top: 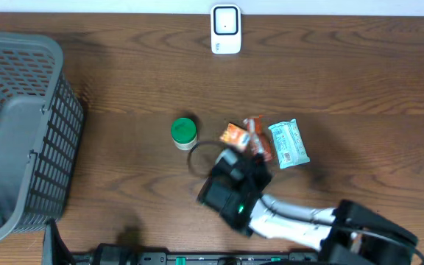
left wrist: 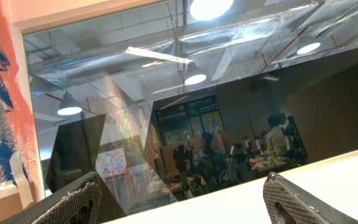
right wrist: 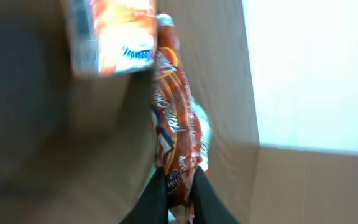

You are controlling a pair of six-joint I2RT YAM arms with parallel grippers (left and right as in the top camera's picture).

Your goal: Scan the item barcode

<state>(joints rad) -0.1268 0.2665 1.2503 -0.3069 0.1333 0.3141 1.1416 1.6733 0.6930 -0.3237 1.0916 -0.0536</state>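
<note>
right pincer point(right wrist: 179, 180): clamped on the end of the red snack packet point(right wrist: 173, 118)
red snack packet: mid-bench point(top: 344, 73), between orange carton point(top: 234, 135) and teal-white pouch point(top: 288, 143), well apart from scanner point(top: 226, 29)
left pincer point(left wrist: 179, 205): fingers apart, aimed at ceiling
green-lid jar point(top: 183, 132): left of carton
basket point(top: 20, 132): bench's left end

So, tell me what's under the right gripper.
The red snack packet: the jaws of the right gripper pinch its near end. An orange packet lies beside it on the table. The pinched end and the table directly beneath are covered.
</note>
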